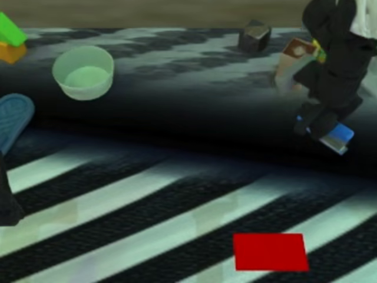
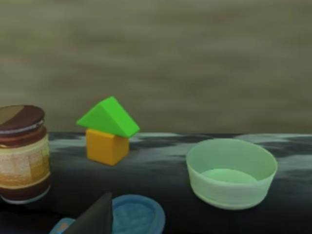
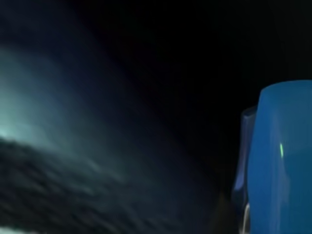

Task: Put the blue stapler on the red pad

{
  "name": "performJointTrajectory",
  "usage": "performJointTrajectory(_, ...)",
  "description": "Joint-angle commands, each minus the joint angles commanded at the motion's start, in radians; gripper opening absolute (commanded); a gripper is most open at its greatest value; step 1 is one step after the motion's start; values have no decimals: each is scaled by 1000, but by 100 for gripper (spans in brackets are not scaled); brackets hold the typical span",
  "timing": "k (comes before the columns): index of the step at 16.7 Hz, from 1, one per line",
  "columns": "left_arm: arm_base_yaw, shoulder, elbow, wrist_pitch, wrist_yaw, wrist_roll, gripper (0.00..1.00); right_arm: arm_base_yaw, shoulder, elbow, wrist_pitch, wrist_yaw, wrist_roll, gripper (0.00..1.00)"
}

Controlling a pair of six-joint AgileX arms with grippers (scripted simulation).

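The blue stapler [image 1: 340, 135] shows its bright-blue top and grey underside at the right of the table, sticking out from under my right gripper [image 1: 319, 127], which is shut across its middle. In the right wrist view the stapler [image 3: 285, 161] fills the edge of the picture, with dark table beyond it. The red pad [image 1: 270, 252] lies flat near the front edge, well in front of the stapler and a little to its left. My left arm [image 1: 7, 200] is parked at the left edge.
A pale green bowl [image 1: 83, 72] stands back left, beside a green-and-orange block [image 1: 10, 38]. A teal oval object [image 1: 12, 121] lies at the left edge. A dark lump [image 1: 254, 35] and a tan box [image 1: 293, 62] sit behind the right arm. A jar [image 2: 22, 153] shows in the left wrist view.
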State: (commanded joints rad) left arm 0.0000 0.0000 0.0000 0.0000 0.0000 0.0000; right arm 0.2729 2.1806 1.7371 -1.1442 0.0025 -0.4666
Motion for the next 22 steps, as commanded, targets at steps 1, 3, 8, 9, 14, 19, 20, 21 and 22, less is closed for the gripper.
performJointTrajectory(1, 0, 0, 0, 0, 0, 0, 100, 1, -13, 25, -37, 0, 0, 0)
performJointTrajectory(3, 0, 0, 0, 0, 0, 0, 100, 2, -35, 59, -81, 0, 0, 0)
performJointTrajectory(8, 0, 0, 0, 0, 0, 0, 100, -1, -38, 60, -84, 0, 0, 0)
performJointTrajectory(9, 0, 0, 0, 0, 0, 0, 100, 12, -50, 48, -81, 0, -11, 0)
performJointTrajectory(14, 0, 0, 0, 0, 0, 0, 100, 186, -204, -136, -50, -7, -140, 0)
performJointTrajectory(19, 0, 0, 0, 0, 0, 0, 100, 411, -401, -383, -11, -14, -303, 0)
performJointTrajectory(20, 0, 0, 0, 0, 0, 0, 100, 442, -431, -414, -4, -15, -326, 0)
performJointTrajectory(21, 0, 0, 0, 0, 0, 0, 100, 463, -451, -435, 0, -15, -343, 0)
performJointTrajectory(22, 0, 0, 0, 0, 0, 0, 100, 473, -461, -445, 3, -15, -352, 0)
